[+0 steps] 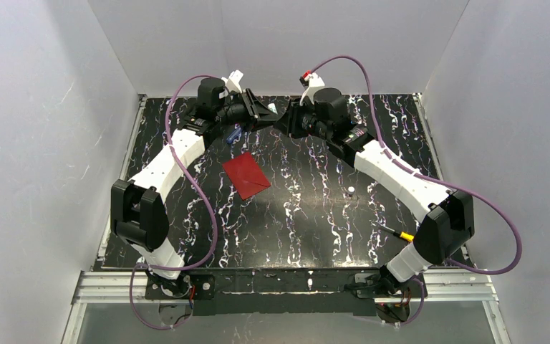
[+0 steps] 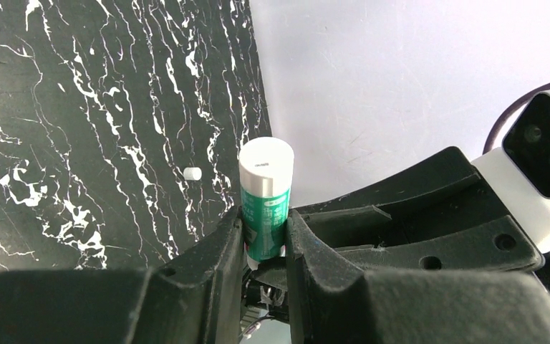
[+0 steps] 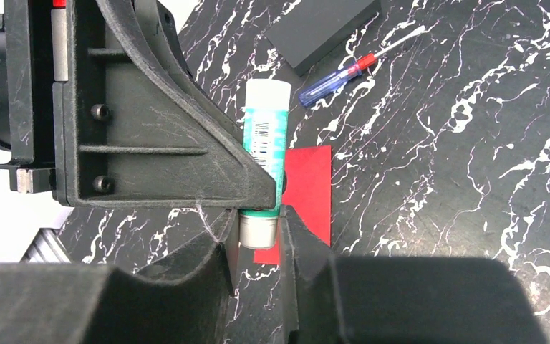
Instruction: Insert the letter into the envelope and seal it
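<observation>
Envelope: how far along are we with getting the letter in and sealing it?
Done, apparently: no letter shows, and the red envelope lies flat, so it may be inside. In hand: the left gripper holds a glue stick, with the right gripper flanking its end. Remaining: gluing and sealing.

You saw a black table (image 1: 315,215) veined with white marbling. At left of centre in the overhead view, the envelope (image 1: 246,174) was bright red. The glue stick (image 2: 265,208) was teal-green with white ends. The screwdriver (image 3: 344,74), top centre of the right wrist view, had a blue handle and red collar. The cables (image 1: 501,236) were purple.
</observation>
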Motion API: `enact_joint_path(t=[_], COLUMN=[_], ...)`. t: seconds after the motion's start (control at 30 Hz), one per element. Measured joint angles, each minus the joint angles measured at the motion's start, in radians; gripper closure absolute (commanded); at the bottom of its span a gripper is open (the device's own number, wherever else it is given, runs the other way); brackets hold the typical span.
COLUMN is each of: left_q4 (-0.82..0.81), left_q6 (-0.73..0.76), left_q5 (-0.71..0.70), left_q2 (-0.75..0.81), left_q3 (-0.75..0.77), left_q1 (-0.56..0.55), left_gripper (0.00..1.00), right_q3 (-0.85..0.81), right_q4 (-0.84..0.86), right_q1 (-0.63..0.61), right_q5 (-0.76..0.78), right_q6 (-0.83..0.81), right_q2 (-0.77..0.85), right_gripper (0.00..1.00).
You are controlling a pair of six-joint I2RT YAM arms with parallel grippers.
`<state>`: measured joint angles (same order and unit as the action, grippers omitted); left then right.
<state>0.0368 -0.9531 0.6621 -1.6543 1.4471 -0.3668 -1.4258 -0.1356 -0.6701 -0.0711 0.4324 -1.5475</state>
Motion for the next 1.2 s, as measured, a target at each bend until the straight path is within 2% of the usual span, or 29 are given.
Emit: enact_joint_path(t=[0.07,0.13,0.17,0.27,0.37,0.5,0.7,0.9,1.2], left_q4=[-0.01,-0.014,-0.014,-0.021,-0.004,0.043,0.072,0.066,0.016], left_q6=[-0.01,-0.012,-0.013,-0.008,0.012,0.043,0.056,0.036,-0.043], left_q5=[0.005,0.01,0.014,0.027,0.054,0.094,0.204,0.32,0.432], left_q2=[0.0,0.001,0.001,0.012,0.032,0.084,0.134,0.138,0.14], left_q3=[-0.001,-0.001,-0.001,-0.015,-0.026,-0.033,-0.051,-0.102,-0.172], left_q1=[0.002,0.005,0.007,0.014,0.022,0.039,0.088,0.095,0.095], left_gripper=[0.9,0.81,0.76,0.49,0.33,0.23,0.23,0.4,0.66], right_q3=[0.0,0.0,0.0,0.004,0.02,0.022,0.029,0.029,0.001], right_q4=[0.002,0.007,0.008,0.016,0.021,-0.003,-0.043,-0.106,-0.201], right_q1=[0.001,0.001,0.001,0.001,0.003,0.014,0.017,0.017,0.017], right_q5=[0.003,0.005,0.006,-0.012,-0.06,-0.167,-0.32,-0.426,-0.483], right_q6=[0.002,0.006,0.005,-0.02,-0.092,-0.204,-0.318,-0.414,-0.501], right_q2=[0.0,0.0,0.0,0.002,0.015,0.034,0.082,0.087,0.076], right_gripper=[0.83,0.87,0.89,0.9,0.92,0.94,0.96,0.96,0.97])
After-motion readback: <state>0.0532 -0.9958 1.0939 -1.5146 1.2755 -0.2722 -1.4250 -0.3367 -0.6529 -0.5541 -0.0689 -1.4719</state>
